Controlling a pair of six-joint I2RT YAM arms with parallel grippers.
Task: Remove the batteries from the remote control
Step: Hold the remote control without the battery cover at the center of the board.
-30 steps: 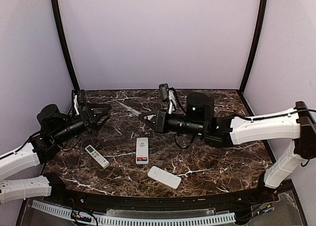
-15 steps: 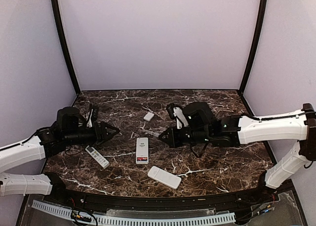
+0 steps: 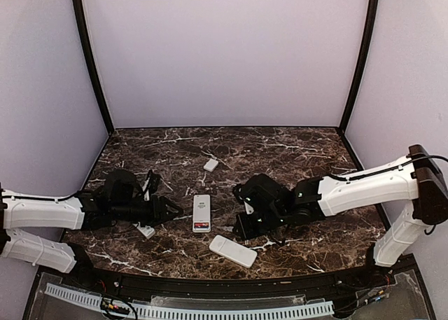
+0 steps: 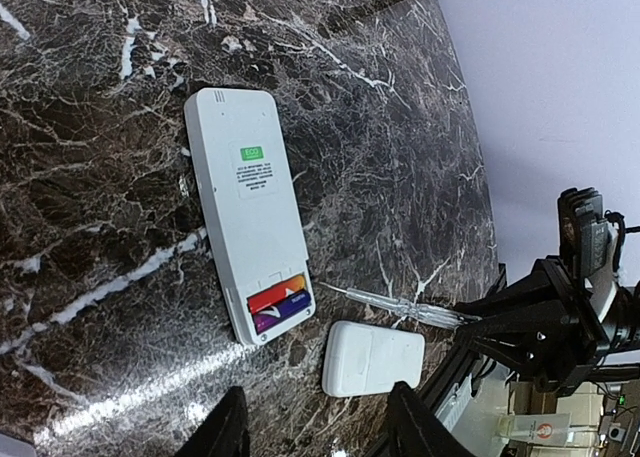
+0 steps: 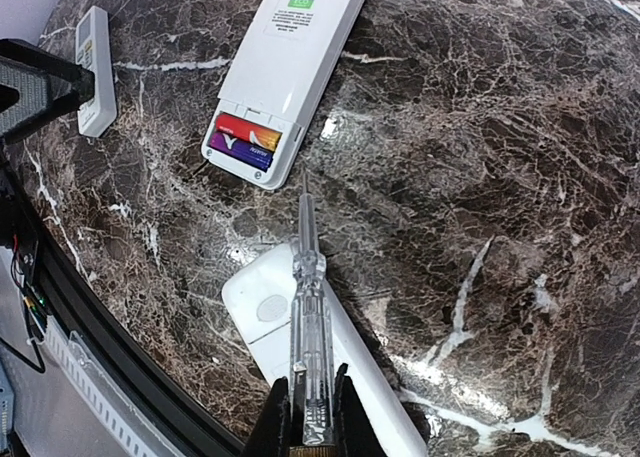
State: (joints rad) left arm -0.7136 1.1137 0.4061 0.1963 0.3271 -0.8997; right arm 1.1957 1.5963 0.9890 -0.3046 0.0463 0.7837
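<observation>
**Worktop** (image 3: 301, 152): dark brown marble pattern, white veins.

**Left arm** (image 3: 49, 211): lies low over the near left part of the worktop, forearm stretched level and pointing right toward the middle.

**Left gripper** (image 3: 168, 209): ends just short of the central remote's left edge. In the left wrist view its two fingers (image 4: 228, 432) stand apart with bare worktop between them, and nothing is held.

**Right arm** (image 3: 364, 187): reaches in from the right, white forearm sloping down to the left, dark wrist bent down toward the worktop.

**Right gripper** (image 5: 308, 409): clamped on the butt end of a clear screwdriver (image 5: 306, 307). The shaft points away from the fingers toward the open end of the central remote. Its tip is just beside that end, and contact cannot be told.

**Central remote** (image 3: 201, 209): white, lying back up with a green label showing. The compartment at its near end is uncovered.

**Batteries** (image 5: 246, 143): two cells seated side by side in that open compartment, one orange-red and one blue-purple, with neither gripper on them.

**Second remote** (image 3: 233, 251): white, plain side up, near the front edge. It lies beneath the screwdriver in the right wrist view.

**Narrow remote** (image 5: 92, 65): buttons up, beside and partly under the left gripper.

**Small white cover** (image 3: 211, 164): lies flat toward the far side, well apart from the remotes.
</observation>
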